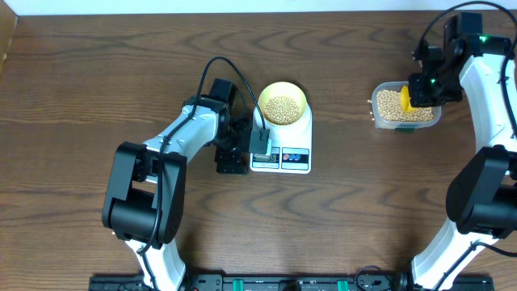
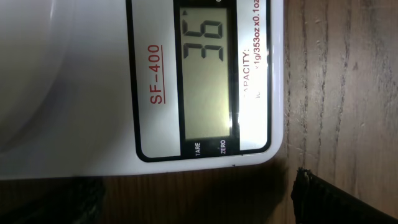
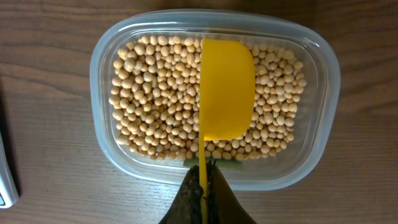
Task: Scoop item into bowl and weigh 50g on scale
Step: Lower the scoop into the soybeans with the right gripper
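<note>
Some of scale (image 1: pixel 295 136) beneath left tool (image 1: pixel 260 145)

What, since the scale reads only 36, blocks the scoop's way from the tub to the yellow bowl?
Nothing visible does. Bare table lies between the tub, where the right end effector holds the scoop, and the bowl on the scale. The left end effector sits at the display edge, off that line.

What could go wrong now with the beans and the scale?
The scale reads 36, so little more is needed; a heaped yellow scoop could push it past 50. Also, the right hand must carry beans from the clear tub across the table to the yellow bowl, so some might roll off.
</note>
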You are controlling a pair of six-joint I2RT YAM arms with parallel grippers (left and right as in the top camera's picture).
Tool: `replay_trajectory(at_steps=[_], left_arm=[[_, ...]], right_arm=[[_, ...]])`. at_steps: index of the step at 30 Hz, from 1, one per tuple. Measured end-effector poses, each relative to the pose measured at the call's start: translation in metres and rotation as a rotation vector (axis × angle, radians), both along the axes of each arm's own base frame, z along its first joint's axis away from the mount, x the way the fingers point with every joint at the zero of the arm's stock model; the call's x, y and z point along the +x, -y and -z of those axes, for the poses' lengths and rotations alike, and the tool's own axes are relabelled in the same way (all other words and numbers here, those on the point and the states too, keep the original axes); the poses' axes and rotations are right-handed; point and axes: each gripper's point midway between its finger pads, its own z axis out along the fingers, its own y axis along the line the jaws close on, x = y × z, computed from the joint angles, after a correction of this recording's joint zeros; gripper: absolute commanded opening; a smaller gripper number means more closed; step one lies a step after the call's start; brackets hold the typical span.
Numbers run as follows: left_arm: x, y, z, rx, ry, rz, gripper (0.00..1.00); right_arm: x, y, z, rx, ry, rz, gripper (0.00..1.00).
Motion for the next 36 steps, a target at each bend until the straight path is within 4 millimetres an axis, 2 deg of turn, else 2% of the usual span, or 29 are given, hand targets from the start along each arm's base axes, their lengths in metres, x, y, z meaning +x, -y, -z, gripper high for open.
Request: replay_trajectory(at_steps=[9,16,23,26,36], left_arm=[[0.0,0.0,0.0,0.0,0.0,0.0,0.98],[0.0,0.0,0.0,0.0,0.0,0.0,0.98],[0.0,0.0,0.0,0.0,0.0,0.0,0.98],[0.0,0.0,0.0,0.0,0.0,0.0,0.98],[0.0,0.0,0.0,0.0,0.0,0.0,0.98]], right_arm=[[-0.023,-0.003,0.003,0.016,-0.095,0.022,0.01],[-0.003,0.0,0.0,0.007,-0.013,0.029,0.01],[-0.007,-0.001,0.005,0.011,-0.042,0.03,0.02],[-0.01,-0.001,0.012,0.012,-0.069,0.031,0.06],[0.026,0.012,0.01,-0.052,0.07,0.043,0.08]])
